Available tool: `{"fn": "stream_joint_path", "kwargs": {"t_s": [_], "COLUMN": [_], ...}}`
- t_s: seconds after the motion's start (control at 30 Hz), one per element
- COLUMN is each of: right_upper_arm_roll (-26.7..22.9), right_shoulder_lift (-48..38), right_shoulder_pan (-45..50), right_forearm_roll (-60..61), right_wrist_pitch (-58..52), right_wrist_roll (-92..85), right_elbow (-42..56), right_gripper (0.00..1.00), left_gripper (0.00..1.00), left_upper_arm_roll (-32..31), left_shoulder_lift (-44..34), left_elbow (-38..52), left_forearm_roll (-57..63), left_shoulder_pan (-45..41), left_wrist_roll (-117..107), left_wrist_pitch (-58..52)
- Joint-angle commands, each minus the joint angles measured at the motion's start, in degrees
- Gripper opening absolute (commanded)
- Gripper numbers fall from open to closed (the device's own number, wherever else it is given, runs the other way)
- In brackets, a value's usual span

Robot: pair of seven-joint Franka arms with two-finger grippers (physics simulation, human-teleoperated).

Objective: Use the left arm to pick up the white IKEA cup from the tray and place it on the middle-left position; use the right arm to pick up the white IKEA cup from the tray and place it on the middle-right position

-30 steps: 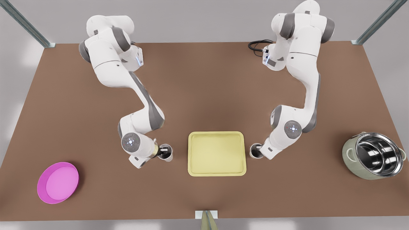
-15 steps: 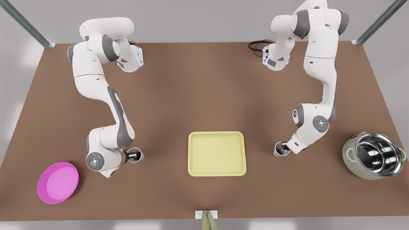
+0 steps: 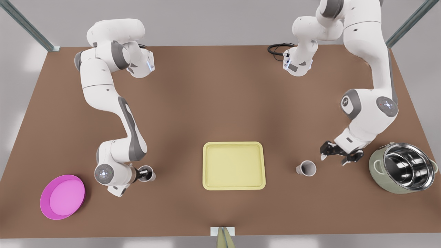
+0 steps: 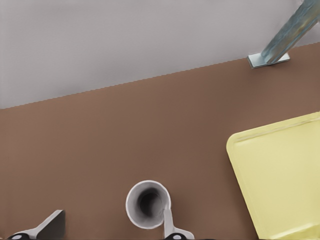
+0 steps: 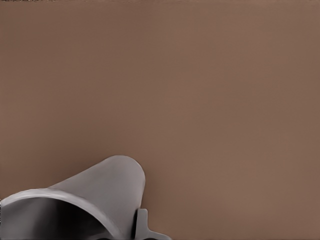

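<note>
Front view shows two white cups, both off the one yellow tray (image 3: pixel 234 166). The left gripper (image 3: pixel 144 173) sits at one cup (image 3: pixel 147 173), its fingers spread with one inside the rim. The right gripper (image 3: pixel 335 154), fingers apart, hangs near the other cup (image 3: pixel 306 168), which stands free on the table (image 3: pixel 220 103). One magenta dish (image 3: pixel 62 196), one steel pot (image 3: pixel 402 168).

Even, bright lighting (soft shadows); glare on the steel pot (image 3: pixel 406 167).
</note>
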Motion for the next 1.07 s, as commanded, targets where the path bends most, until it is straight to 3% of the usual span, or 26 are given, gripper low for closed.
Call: {"fn": "stream_joint_path", "kwargs": {"t_s": [0.0, 0.03, 0.27, 0.33, 0.37, 0.6, 0.7, 0.8, 1.03], "right_upper_arm_roll": [0.0, 0.0, 0.0, 0.0, 0.0, -0.2, 0.6, -0.1, -1.7], "right_shoulder_lift": [0.3, 0.4, 0.8, 0.8, 0.8, -2.6, -11.5, -23.1, -25.7], "right_shoulder_pan": [0.0, 0.0, 0.0, 0.0, 0.0, -0.1, 0.2, 0.2, -0.5], "right_forearm_roll": [-0.9, -0.9, -0.9, -0.9, -0.9, -0.6, -0.6, -0.6, -0.8], "right_wrist_pitch": [3.1, 3.1, 3.4, 3.4, 3.4, 0.9, -11.5, -20.5, -22.1], "right_wrist_roll": [-4.9, -4.9, -5.0, -4.8, -4.3, -4.3, -3.8, 3.1, 4.0], "right_elbow": [0.0, 0.0, 0.0, 0.0, 0.0, 0.1, 0.2, 0.2, 0.2], "right_gripper": [0.08, 0.09, 0.13, 0.43, 0.5, 0.53, 0.57, 0.99, 1.0], "left_gripper": [1.0, 1.0, 1.0, 1.0, 1.0, 1.0, 1.0, 1.0, 1.0], "left_upper_arm_roll": [1.0, 0.9, 0.2, 0.2, 0.3, 0.3, 0.3, 0.3, 0.2], "left_shoulder_lift": [-1.8, -8.2, -4.8, -4.7, -4.5, -4.4, -4.5, -4.5, -4.5], "left_elbow": [5.7, -5.6, -1.6, -1.6, -1.6, -1.6, -1.6, -1.4, -1.3], "left_forearm_roll": [3.3, 4.2, 3.7, 3.7, 3.7, 3.8, 3.8, 3.8, 3.7], "left_shoulder_pan": [0.8, 0.7, -1.2, -1.2, -1.2, -1.2, -1.2, -1.2, -1.2], "left_wrist_roll": [-18.1, -15.5, -23.3, -23.3, -23.2, -23.4, -23.3, -23.2, -23.1], "left_wrist_pitch": [-28.8, -17.4, -17.9, -17.9, -17.9, -17.9, -17.9, -17.9, -18.0]}}
